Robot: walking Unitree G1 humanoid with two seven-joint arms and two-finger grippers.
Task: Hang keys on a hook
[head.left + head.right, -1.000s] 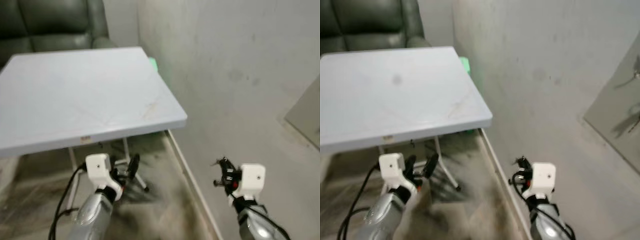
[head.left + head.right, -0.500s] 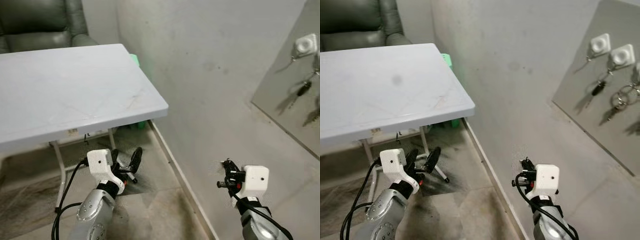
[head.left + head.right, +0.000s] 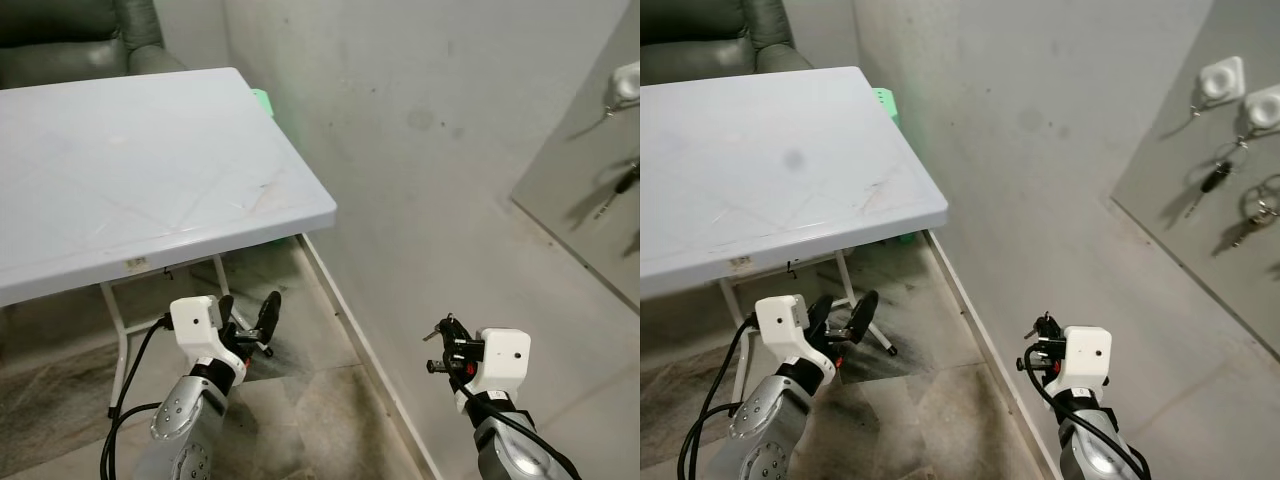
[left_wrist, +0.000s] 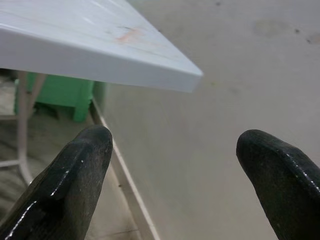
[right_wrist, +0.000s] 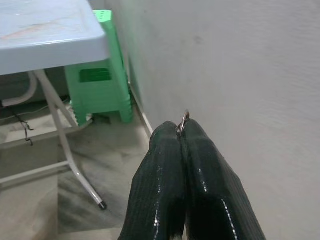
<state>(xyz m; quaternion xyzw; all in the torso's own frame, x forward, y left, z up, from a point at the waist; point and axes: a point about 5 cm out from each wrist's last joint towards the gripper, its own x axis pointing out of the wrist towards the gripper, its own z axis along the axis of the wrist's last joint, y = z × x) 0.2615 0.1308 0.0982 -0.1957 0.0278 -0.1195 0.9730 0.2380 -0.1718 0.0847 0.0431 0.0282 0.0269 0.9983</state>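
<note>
Right gripper (image 3: 1038, 345) pinching keys (image 3: 1043, 324) between closed fingers, ring (image 5: 184, 121) poking out at fingertips (image 5: 172, 137), held low beside wall. Hooks (image 3: 1221, 77) sitting on grey board (image 3: 1200, 230) on wall, up and to robot's right of right gripper, well apart; some already carrying other keys (image 3: 1213, 180). Right arm nearer by far. Left gripper (image 3: 248, 325) hanging idle with fingers spread, holding nothing, below table (image 3: 150, 190) front edge. Judging next move: raising keys rightward toward free hook.
</note>
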